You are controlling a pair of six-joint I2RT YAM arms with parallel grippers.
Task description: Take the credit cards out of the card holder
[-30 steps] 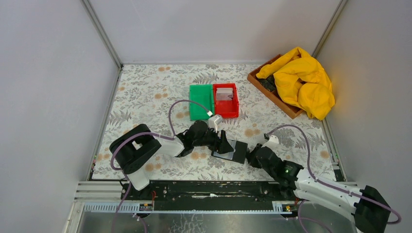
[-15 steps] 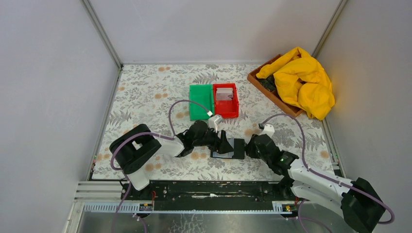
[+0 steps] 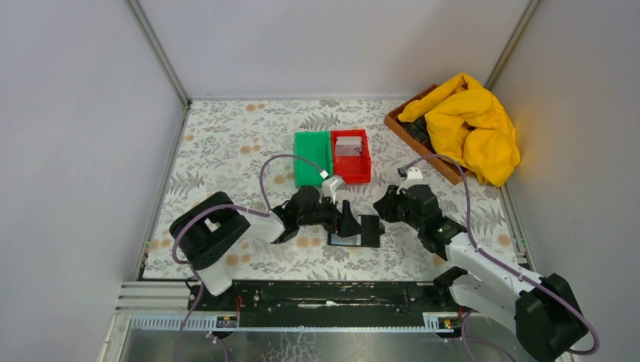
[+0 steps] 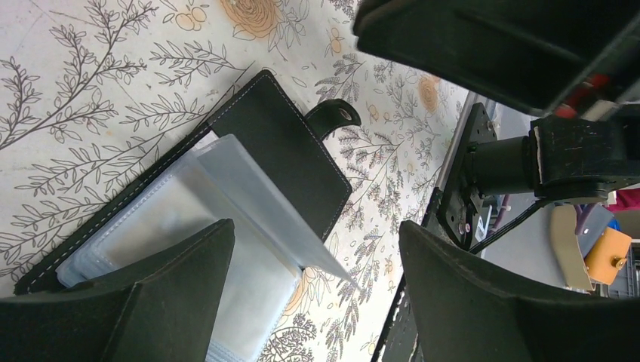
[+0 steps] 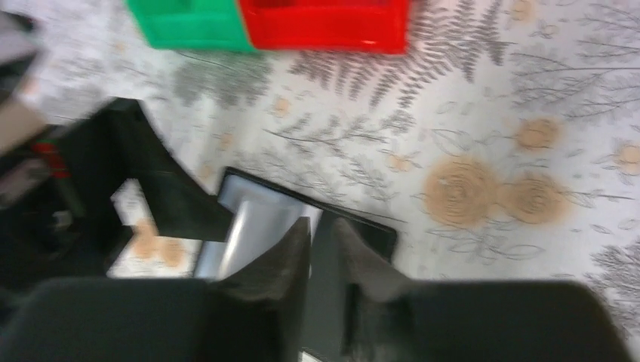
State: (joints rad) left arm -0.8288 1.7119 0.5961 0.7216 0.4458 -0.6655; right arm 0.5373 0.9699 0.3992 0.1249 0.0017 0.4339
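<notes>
Holder point(image 3: 361, 232) lies open and flat on the table point(image 3: 226, 143), near the front edge, between the two grippers. Its clear sleeves point(image 4: 226, 196) are fanned up off the black cover. No single card can be told apart from the sleeves; they read pale, contents unclear.

Left gripper point(image 3: 349, 219): jaws wide apart, straddling the sleeves, gripping nothing.
Right gripper point(image 3: 383, 205): just beyond the holder's right edge, jaws almost together. Wrist view is blurred and nothing shows between them.

Step, as judged: extraction, with cards presumably in the sleeves. The next move calls for the left gripper to pin the cover or sleeves while the right opens slightly and pinches a card edge at a sleeve mouth, pulling along the sleeve.

Room: red bin point(image 3: 367, 162) and green bin point(image 3: 311, 162) stand side by side behind the holder, with bare table between. Tray point(image 3: 423, 147) with yellow cloth point(image 3: 468, 124) is well apart, far right. Risk: the grippers crowd each other over the holder.
</notes>
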